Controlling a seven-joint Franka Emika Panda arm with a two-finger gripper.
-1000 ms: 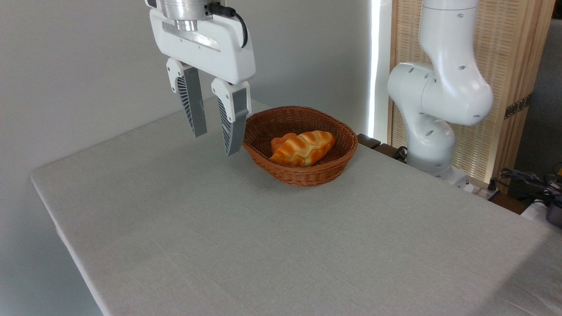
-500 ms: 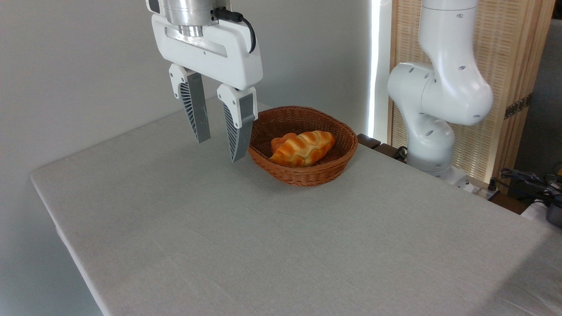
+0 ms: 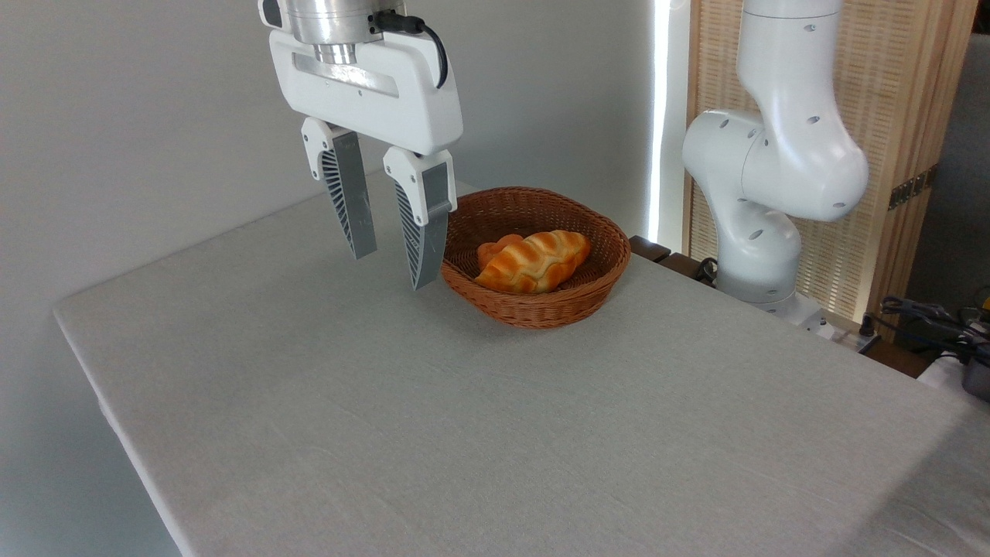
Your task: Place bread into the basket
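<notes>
I see the bread lying in the basket. The hand hangs left of it above the bench, fingers apart, empty.

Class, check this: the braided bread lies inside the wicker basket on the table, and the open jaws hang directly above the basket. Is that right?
Not quite. The bread does lie in the basket, and the gripper is open, but the camera view shows it to the left of the basket, over the bare table.
</notes>
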